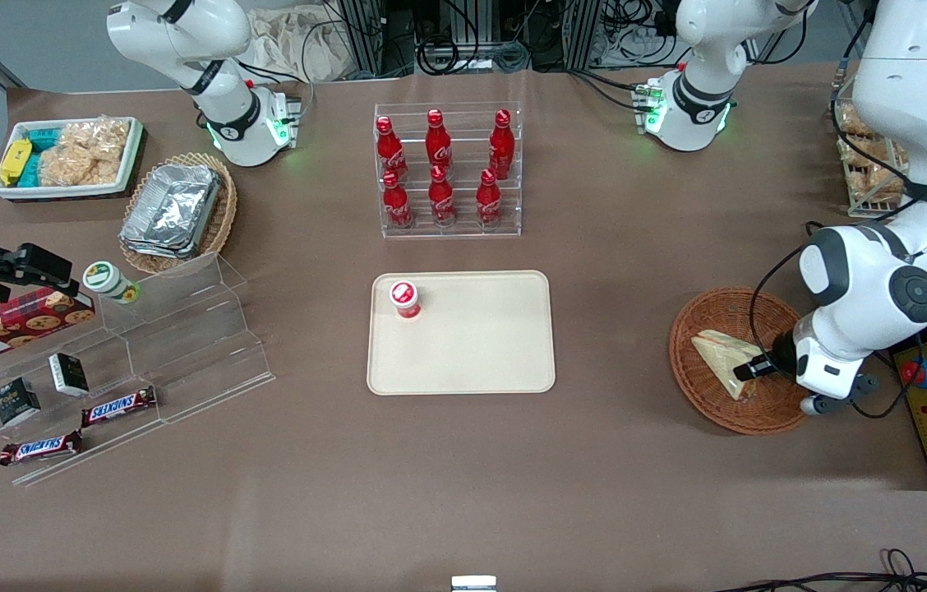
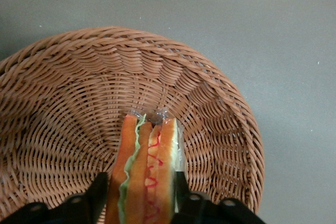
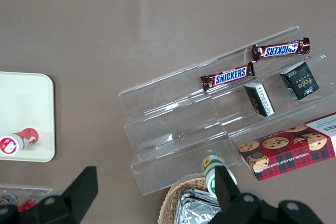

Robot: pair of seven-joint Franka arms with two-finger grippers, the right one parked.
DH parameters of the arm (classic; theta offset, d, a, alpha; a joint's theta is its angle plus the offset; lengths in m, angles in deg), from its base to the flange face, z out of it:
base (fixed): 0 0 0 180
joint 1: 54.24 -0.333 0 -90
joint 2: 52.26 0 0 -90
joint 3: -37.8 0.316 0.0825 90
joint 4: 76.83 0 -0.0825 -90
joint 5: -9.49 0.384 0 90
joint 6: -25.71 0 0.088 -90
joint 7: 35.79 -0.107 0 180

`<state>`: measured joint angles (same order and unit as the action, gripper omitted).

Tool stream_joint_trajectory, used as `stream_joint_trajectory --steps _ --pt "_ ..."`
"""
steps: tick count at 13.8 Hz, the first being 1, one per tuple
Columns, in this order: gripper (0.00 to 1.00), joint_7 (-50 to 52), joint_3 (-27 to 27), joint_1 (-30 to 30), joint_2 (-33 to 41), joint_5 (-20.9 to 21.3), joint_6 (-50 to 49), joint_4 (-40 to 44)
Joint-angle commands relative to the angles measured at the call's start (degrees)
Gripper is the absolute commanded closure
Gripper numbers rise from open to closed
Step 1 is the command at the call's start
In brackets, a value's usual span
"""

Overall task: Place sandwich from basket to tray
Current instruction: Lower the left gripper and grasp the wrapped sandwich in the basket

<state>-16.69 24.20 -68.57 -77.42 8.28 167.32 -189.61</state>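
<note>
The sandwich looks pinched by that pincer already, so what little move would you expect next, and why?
Probably a short lift straight up. The pincer has its fingers on either side of the sandwich, which sits in the basket. It must clear the rim before heading to the tray.

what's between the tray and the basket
Only bare table between the tray and the basket, in the front view.

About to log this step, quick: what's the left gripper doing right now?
Left gripper: down in the basket, fingers closed on either side of the sandwich, which is not yet lifted out.
</note>
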Motion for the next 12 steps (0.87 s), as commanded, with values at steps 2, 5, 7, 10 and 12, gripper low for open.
stream_joint_trajectory --steps 2,5,7,10,12 --pt "0.78 -1.8 0.0 0.1 1.6 0.0 -0.2 -0.3" --pt "0.84 -5.3 -0.3 0.2 4.8 0.0 -6.3 2.2" --pt "0.85 -5.6 -1.1 0.3 6.8 0.0 -15.3 6.6" --pt "0.86 -5.7 -2.6 0.2 8.2 0.0 -34.2 18.8" --pt "0.86 -5.9 -3.4 0.3 7.9 -0.1 -48.0 29.3"
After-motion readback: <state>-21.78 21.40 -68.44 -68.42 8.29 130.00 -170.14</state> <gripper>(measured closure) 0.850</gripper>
